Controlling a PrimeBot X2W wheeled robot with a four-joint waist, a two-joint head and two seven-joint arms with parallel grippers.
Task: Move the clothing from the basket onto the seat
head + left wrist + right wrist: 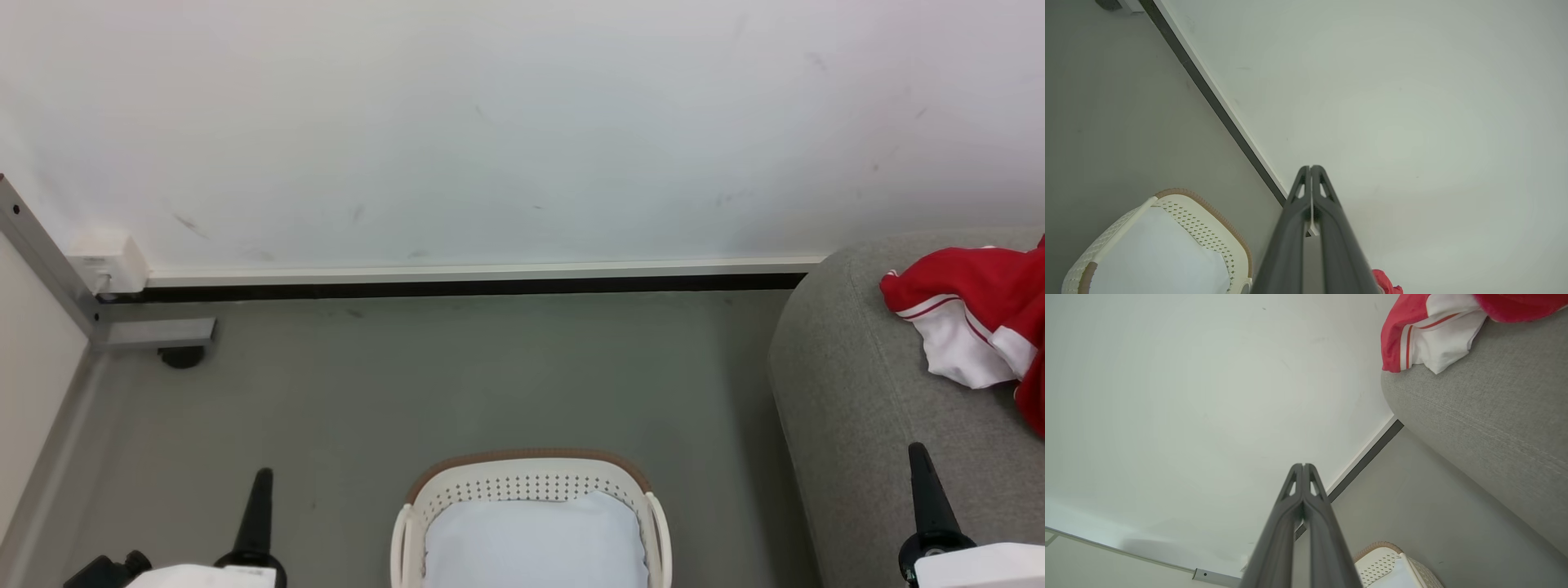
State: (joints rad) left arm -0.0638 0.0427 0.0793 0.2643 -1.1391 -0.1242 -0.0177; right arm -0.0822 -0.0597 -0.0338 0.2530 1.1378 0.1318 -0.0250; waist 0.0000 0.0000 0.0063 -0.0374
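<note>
Clothing (976, 322): lies on seat (865, 392), right.
Basket (531, 482): near centre, on floor.
Left gripper (1311, 167), right gripper (1303, 465): fingers pressed together, empty.

At the lower left of the head view, the left gripper (262, 478) is a slim, matte black spike that tapers to a rounded tip. It rises from a glossy black round collar (250, 563). Beside it are a smooth white forearm cover (204, 576) and a black knobbed fitting (106, 569). At the lower right, the right gripper (918, 454) has the same black tapered shape, with a black ring base (935, 545) and a white box-shaped cover (980, 565). In both wrist views the two long fingers (1286, 245) are dark grey plastic. They widen toward the bottom edge, with a narrow triangular cut-out (1291, 488) just below each tip.
</note>
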